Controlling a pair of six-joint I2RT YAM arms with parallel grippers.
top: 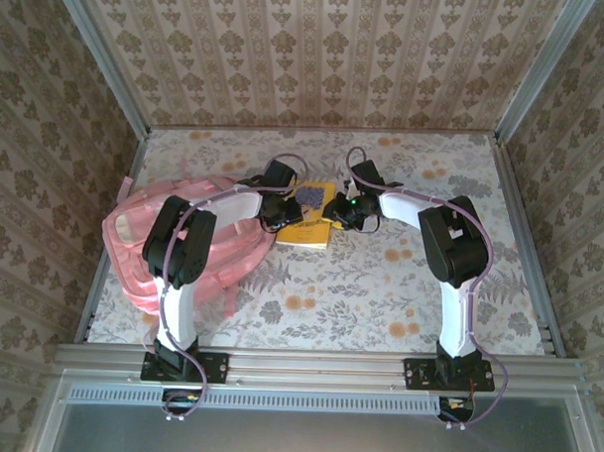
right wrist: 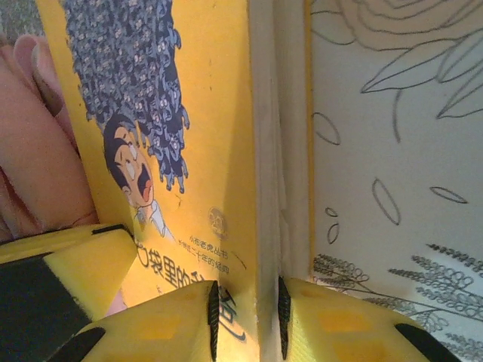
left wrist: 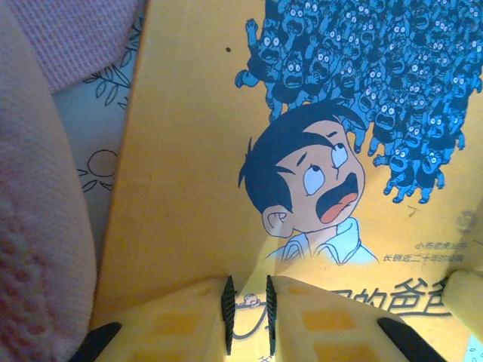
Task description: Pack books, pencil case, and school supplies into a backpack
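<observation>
A yellow book [top: 314, 219] with a dark blue cartoon cover lies mid-table, just right of the pink backpack [top: 153, 236]. My right gripper [top: 344, 212] is at its right side. In the right wrist view its jaws [right wrist: 247, 317] are closing on the book's [right wrist: 219, 113] page edge. My left gripper [top: 280, 213] is at the book's left part. In the left wrist view its jaws [left wrist: 249, 317] stand a narrow gap apart, tips down on the cover [left wrist: 189, 151]. Whether they pinch the cover is unclear. Pink backpack fabric [left wrist: 38, 226] lies close on the left.
The floral tablecloth [top: 379, 288] stretches bare to the right and in front of the book. Wallpapered walls close in the back and both sides. An aluminium rail [top: 317, 365] runs along the near edge by the arm bases.
</observation>
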